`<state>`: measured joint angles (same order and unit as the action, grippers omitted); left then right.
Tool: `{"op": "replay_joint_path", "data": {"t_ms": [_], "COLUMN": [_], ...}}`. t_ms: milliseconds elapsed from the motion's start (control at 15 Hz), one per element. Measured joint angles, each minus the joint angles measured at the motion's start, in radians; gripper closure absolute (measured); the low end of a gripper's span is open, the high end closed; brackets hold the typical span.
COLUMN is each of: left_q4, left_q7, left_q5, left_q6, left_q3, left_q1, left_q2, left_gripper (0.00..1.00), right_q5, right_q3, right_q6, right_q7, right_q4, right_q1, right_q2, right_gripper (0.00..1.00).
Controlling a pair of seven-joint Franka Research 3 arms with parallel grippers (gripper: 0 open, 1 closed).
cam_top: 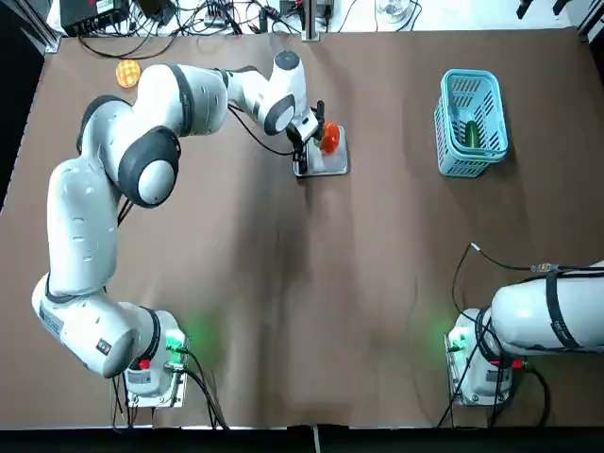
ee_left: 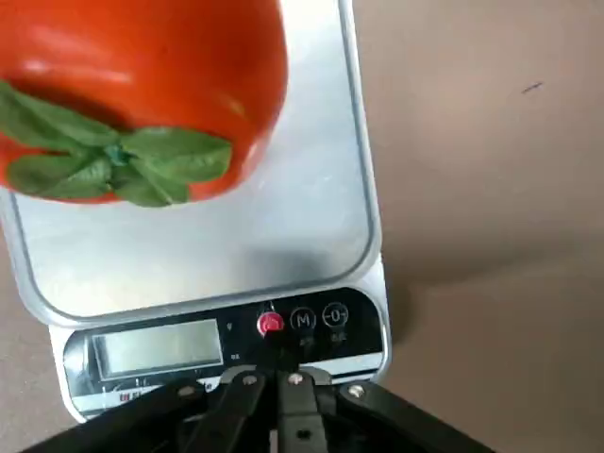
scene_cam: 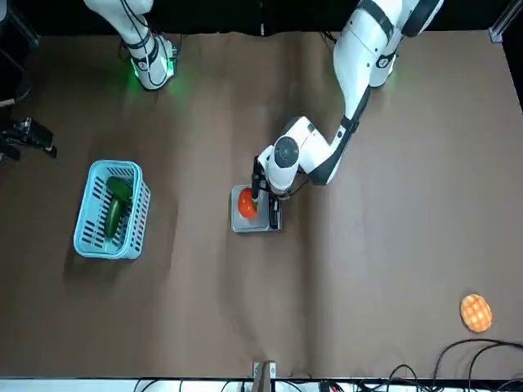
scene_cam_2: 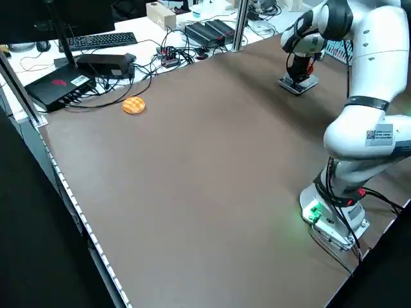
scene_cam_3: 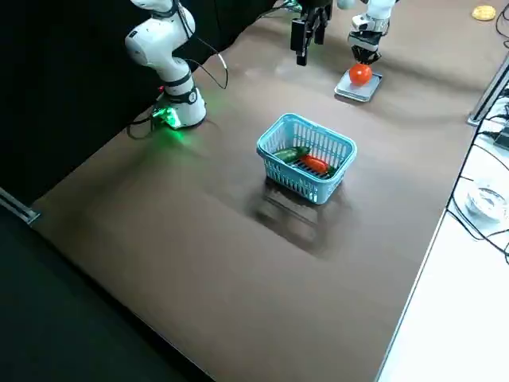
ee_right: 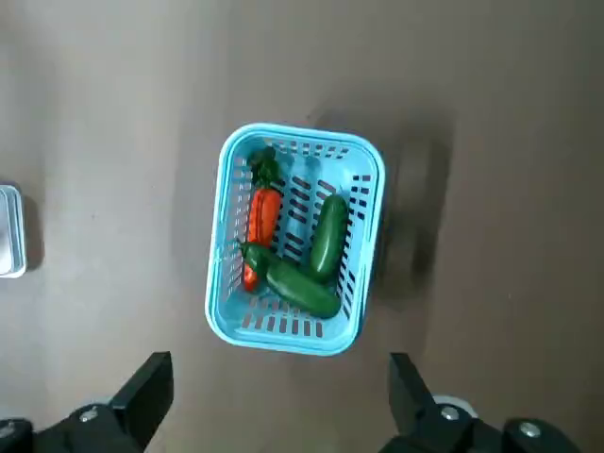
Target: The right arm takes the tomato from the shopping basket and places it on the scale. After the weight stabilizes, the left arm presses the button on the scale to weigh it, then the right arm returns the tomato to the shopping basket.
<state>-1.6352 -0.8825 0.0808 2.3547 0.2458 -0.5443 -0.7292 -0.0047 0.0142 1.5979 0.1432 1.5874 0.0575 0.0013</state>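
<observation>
The orange-red tomato (cam_top: 329, 139) (ee_left: 142, 94) rests on the silver plate of the scale (cam_top: 327, 164) (ee_left: 283, 217) at the table's far middle. My left gripper (cam_top: 301, 160) (ee_left: 280, 373) is shut, its tips down on the scale's dark control strip right at a small red button (ee_left: 270, 325). The light-blue shopping basket (cam_top: 470, 74) (ee_right: 226, 189) stands at the far right, apart from the scale. My right gripper (ee_right: 278, 382) (scene_cam_3: 304, 40) hovers high above the table, open and holding nothing, with the basket in its view.
Green vegetables (ee_right: 326, 236) and a red-orange one (ee_right: 260, 222) lie in the basket. A flat yellow-orange round item (cam_top: 128, 73) sits at the far left corner. Cables and equipment (scene_cam_2: 77, 70) line the table's far edge.
</observation>
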Motion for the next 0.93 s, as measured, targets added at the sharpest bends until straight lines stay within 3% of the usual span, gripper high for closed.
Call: {"op": "replay_joint_path", "data": {"t_ms": [933], "left_q4": [0.004], "left_q7": [0.0], "left_q5": [0.003], "left_q6": [0.001], "left_q3": [0.0], "left_q1": [-0.003], "left_q2": [-0.007], "left_gripper": [0.99], "right_q5": [-0.003], "right_q3": [0.003], "right_q6": [0.008], "right_q7": [-0.018], "right_q4": [0.0], "right_q1": [0.001], "right_q2": [0.0], "right_gripper": [0.0]}}
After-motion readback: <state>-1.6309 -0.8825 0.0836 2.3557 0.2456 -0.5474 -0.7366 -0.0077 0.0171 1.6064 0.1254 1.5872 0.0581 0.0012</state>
